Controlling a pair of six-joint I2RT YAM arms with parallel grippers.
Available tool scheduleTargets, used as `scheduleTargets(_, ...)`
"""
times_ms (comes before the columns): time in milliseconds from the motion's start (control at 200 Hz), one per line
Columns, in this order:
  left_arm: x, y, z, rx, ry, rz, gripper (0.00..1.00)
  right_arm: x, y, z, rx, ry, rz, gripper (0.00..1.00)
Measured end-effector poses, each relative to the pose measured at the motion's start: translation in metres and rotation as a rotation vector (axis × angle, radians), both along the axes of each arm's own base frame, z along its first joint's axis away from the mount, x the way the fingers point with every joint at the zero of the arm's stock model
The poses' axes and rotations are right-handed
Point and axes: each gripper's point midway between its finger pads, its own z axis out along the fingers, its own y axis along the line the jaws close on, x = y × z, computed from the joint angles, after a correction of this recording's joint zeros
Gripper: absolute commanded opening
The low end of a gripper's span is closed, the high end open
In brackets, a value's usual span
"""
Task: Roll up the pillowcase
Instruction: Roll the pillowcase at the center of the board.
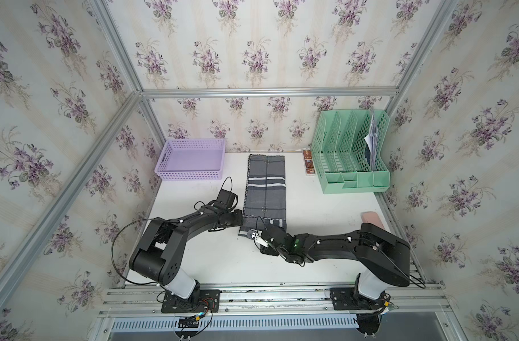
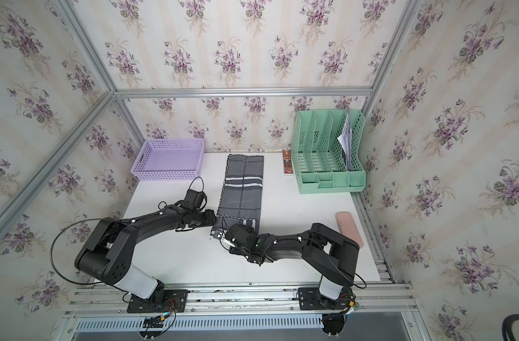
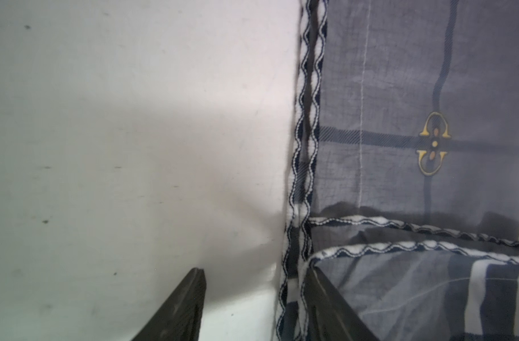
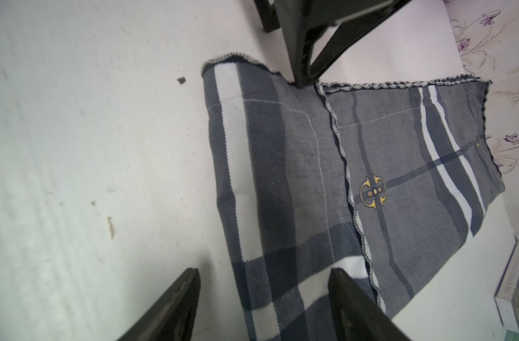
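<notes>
The pillowcase (image 1: 265,189) (image 2: 243,186), grey plaid with navy and white stripes, lies folded into a long strip down the middle of the white table (image 1: 211,259). Its near end is turned over into a short flap (image 4: 267,177). My left gripper (image 1: 241,219) (image 3: 253,270) is open at the near left corner. One finger (image 3: 187,304) rests on bare table, the other (image 3: 326,298) sits against the flap's stitched edge. My right gripper (image 1: 262,233) (image 4: 264,273) is open at the strip's near end, with one finger over the table and one over the cloth.
A lilac basket (image 1: 190,174) stands at the back left. A green file organizer (image 1: 352,180) holding papers stands at the back right, with a small brown box (image 1: 308,162) beside it. A pink case (image 1: 373,220) lies near the right edge.
</notes>
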Motion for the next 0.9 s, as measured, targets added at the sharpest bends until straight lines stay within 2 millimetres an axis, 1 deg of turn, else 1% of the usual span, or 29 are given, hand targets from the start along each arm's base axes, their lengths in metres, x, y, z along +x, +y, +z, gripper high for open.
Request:
scheduleTargets(45, 0.0, 0.001, 0.0, 0.005, 0.001, 0.003, 0.6, 0.004, 0.001, -0.003, -0.012, -0.016, -0.006, 0.69)
scheduleTargets(70, 0.0, 0.002, 0.0, 0.01, 0.001, 0.007, 0.6, 0.006, 0.003, -0.003, -0.018, -0.028, -0.002, 0.65)
scheduleTargets(95, -0.001, 0.003, 0.0, 0.015, 0.003, 0.011, 0.6, 0.008, 0.006, -0.004, -0.017, -0.033, -0.002, 0.57)
scheduleTargets(120, -0.001, 0.004, 0.0, 0.019, 0.006, 0.015, 0.6, 0.009, 0.008, -0.004, -0.019, -0.037, 0.0, 0.45)
scheduleTargets(160, -0.004, 0.008, 0.0, 0.032, 0.015, 0.024, 0.61, 0.01, 0.009, -0.006, -0.034, -0.043, 0.012, 0.28)
scheduleTargets(255, -0.015, 0.019, 0.003, 0.066, 0.044, 0.059, 0.64, 0.011, 0.005, -0.013, -0.068, -0.009, 0.013, 0.0)
scheduleTargets(315, -0.017, 0.025, 0.012, 0.068, 0.033, 0.082, 0.66, 0.009, 0.004, -0.015, -0.079, 0.03, 0.021, 0.0)
scheduleTargets(410, -0.017, 0.031, 0.03, 0.059, -0.009, 0.113, 0.67, 0.005, 0.005, -0.009, -0.07, 0.116, 0.052, 0.0)
scheduleTargets(484, -0.017, 0.035, 0.045, 0.052, -0.043, 0.129, 0.68, -0.001, 0.009, -0.001, -0.038, 0.239, 0.089, 0.0)
scheduleTargets(539, -0.016, 0.035, 0.053, 0.042, -0.069, 0.131, 0.68, -0.002, 0.012, 0.007, 0.0, 0.336, 0.1, 0.0)
scheduleTargets(659, -0.019, 0.036, 0.059, 0.036, -0.091, 0.124, 0.69, -0.009, 0.011, 0.014, 0.047, 0.568, 0.133, 0.0)
scheduleTargets(814, -0.028, 0.034, 0.059, 0.01, -0.114, 0.089, 0.69, -0.018, -0.001, 0.015, 0.081, 0.879, 0.143, 0.0)
scheduleTargets(899, -0.032, 0.029, 0.063, -0.023, -0.146, 0.062, 0.7, -0.014, -0.003, 0.021, 0.113, 1.007, 0.153, 0.0)
